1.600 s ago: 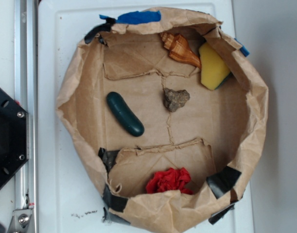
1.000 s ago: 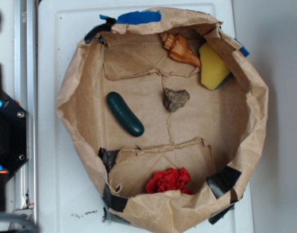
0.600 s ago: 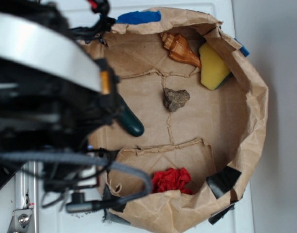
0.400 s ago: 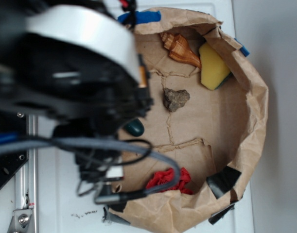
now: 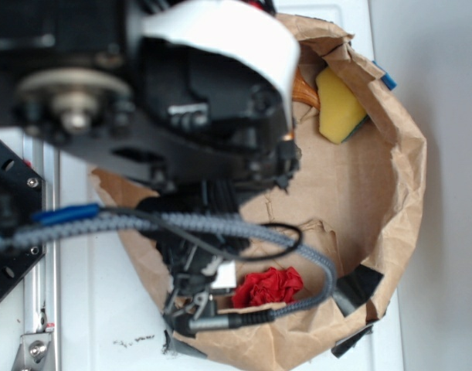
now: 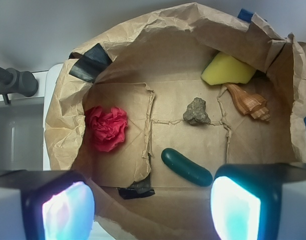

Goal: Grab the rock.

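Note:
In the wrist view the rock (image 6: pixel 196 111), a small lumpy grey-brown stone, lies on the floor of the brown paper bag (image 6: pixel 158 30), near its middle. My gripper (image 6: pixel 153 210) is open and empty. Its two glowing pads (image 6: pixel 67 212) stand wide apart at the bottom of the view. It hovers above the bag's near wall, well short of the rock. The dark green pickle (image 6: pixel 187 167) lies between the gripper and the rock. In the exterior view my arm (image 5: pixel 205 116) covers the rock, the pickle and the gripper.
A red cloth ball (image 6: pixel 106 127) (image 5: pixel 268 286) lies left of the rock. A yellow sponge (image 6: pixel 228 70) (image 5: pixel 337 104) and an orange-brown seashell (image 6: pixel 249 102) lie beyond it to the right. The bag's crumpled walls (image 5: pixel 398 178) rise all round.
My arm has swung in from the left and now reaches over the bag, hiding the rock, pickle and most of the shell in the exterior view. The objects have not moved.

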`<state>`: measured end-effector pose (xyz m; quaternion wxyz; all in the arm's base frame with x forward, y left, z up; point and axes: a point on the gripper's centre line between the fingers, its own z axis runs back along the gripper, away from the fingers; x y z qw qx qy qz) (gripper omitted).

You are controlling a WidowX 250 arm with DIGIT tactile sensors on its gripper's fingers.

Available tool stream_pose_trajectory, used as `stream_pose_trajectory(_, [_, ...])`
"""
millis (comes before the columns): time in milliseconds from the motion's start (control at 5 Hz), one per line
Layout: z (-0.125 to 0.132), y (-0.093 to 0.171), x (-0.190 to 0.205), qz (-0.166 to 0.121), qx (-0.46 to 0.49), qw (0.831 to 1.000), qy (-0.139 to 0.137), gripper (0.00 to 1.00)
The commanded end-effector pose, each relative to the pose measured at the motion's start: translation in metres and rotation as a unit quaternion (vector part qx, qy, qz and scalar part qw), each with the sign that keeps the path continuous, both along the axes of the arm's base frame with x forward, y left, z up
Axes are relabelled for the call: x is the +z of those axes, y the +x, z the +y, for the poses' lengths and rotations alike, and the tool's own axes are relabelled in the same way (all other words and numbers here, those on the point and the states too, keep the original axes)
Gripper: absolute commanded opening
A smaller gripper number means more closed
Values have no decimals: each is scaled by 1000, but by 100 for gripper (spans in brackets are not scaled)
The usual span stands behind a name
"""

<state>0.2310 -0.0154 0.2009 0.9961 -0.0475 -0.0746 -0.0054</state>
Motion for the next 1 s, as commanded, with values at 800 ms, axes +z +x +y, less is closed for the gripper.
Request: stream_pose_trajectory(800, [23, 73, -112, -15, 71, 993, 98, 100])
